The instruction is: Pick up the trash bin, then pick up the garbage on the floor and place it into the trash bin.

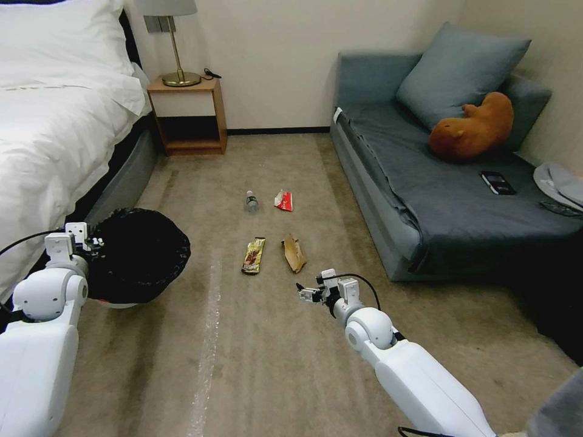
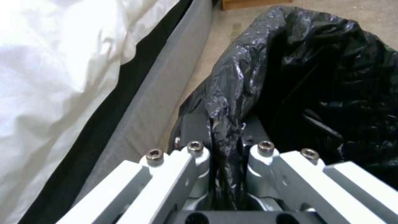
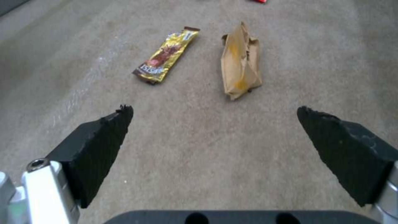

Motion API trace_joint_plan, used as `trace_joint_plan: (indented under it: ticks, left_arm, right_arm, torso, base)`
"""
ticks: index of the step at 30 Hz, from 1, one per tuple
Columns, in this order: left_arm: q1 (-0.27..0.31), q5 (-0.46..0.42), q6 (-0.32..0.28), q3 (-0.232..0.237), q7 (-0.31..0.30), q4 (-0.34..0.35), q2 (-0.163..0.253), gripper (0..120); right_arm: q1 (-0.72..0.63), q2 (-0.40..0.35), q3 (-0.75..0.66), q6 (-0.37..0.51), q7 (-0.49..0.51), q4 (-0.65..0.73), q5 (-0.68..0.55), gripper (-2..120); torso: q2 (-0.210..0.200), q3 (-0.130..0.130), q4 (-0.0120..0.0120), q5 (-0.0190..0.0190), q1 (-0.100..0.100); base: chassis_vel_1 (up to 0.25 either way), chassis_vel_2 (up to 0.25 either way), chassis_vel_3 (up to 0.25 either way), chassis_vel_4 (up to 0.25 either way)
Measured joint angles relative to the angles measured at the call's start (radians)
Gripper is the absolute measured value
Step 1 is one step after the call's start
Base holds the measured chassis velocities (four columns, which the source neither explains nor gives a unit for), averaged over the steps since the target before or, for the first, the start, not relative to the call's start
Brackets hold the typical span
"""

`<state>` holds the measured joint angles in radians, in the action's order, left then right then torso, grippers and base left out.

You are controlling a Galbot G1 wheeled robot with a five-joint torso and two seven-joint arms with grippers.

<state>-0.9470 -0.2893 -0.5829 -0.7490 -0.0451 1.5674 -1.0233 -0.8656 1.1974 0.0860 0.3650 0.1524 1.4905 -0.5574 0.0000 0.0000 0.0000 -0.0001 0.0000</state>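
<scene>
Trash bin [image 1: 124, 303]: white body, glossy wrinkled black bag liner [image 2: 315, 87]. Bottle [image 1: 251, 202]: clear plastic, green label. Packet [image 1: 283, 200]: red and white. Wrapper [image 3: 166, 55]: glossy gold with brown ends, red and white print. Paper scrap [image 3: 240, 62]: tan, yellow smears. Floor [image 1: 273, 352]: beige carpet with a paler streak. Bed linen [image 1: 54, 109]: white. Sofa [image 1: 425, 206]: grey-blue, matching cushion [image 1: 458, 73]. Plush toy [image 1: 470, 128]: orange-brown. Nightstand [image 1: 188, 115]: light wood. Right hand [image 3: 215, 130]: black pads [image 3: 99, 146], white and silver links.
</scene>
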Motion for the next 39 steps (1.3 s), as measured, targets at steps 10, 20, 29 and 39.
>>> trace_joint_plan:
  ticks: [10,20,29,39]
  left_arm:
    - [0.003,0.014,0.000,0.003,0.008,-0.008,-0.002,7]
    - [0.003,0.016,0.000,0.002,0.013,-0.012,0.001,7]
    - [0.003,0.020,0.000,-0.002,0.018,-0.017,0.002,7]
    - [0.005,0.024,0.000,0.000,0.020,-0.019,0.003,7]
  right_arm:
    - [-0.006,0.002,0.002,-0.001,-0.002,-0.002,0.006,100]
    - [-0.004,0.006,0.013,-0.001,-0.007,-0.008,0.010,100]
    - [0.009,0.014,0.029,-0.001,-0.010,-0.021,0.011,100]
    - [0.008,0.016,0.030,-0.004,-0.013,-0.024,0.016,100]
  torso:
    - [0.000,0.000,0.0000,0.0000,0.000]
    - [0.000,0.000,0.0001,0.0000,0.000]
    - [0.000,0.000,0.0000,0.0000,0.000]
    - [0.000,0.000,0.0000,0.0000,0.000]
  base:
    - [-0.054,0.064,0.056,-0.054]
    - [-0.054,0.060,0.055,-0.053]
    - [-0.069,0.058,0.067,-0.059]
    - [-0.063,0.073,0.069,-0.071]
